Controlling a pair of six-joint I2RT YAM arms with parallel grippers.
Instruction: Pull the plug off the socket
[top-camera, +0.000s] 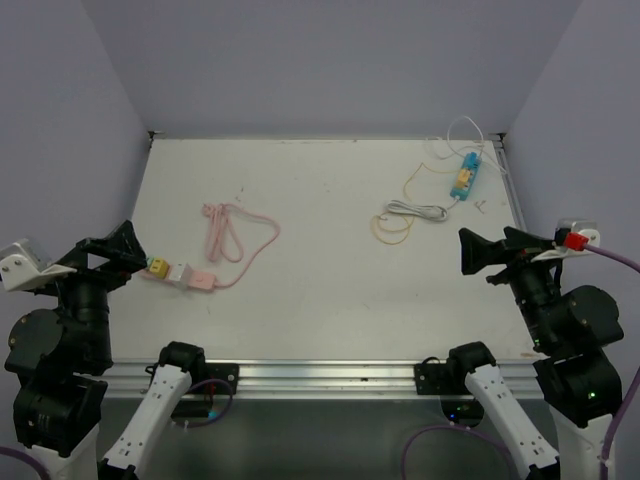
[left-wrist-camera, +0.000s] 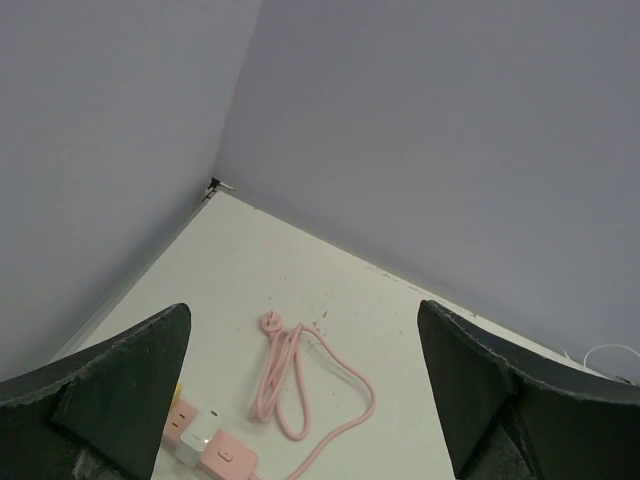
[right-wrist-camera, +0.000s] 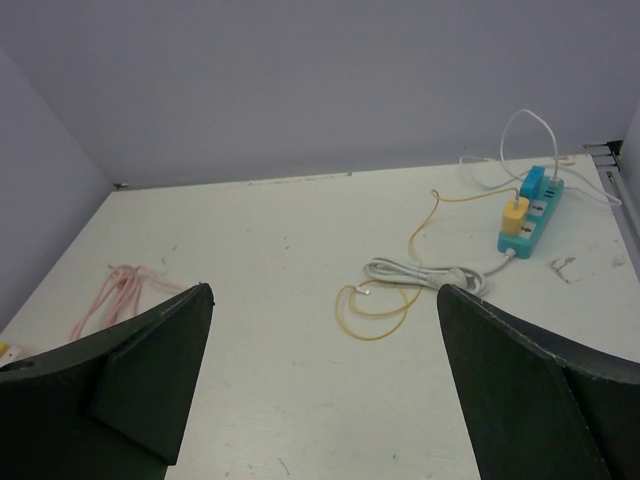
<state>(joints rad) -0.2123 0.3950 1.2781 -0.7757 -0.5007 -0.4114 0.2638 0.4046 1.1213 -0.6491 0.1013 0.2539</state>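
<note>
Before me lies a scuffed white table (top-camera: 330, 250), closed in on three sides by plain lilac walls (top-camera: 330, 60). An aluminium rail (top-camera: 330, 375) runs along its near edge.

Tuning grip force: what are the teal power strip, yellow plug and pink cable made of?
Teal power strip: likely rigid moulded plastic, crisp edges. Yellow plug: likely same, blocky, uniform colour. Pink cable: probably flexible rubbery sheath, lying in soft loops.
</note>
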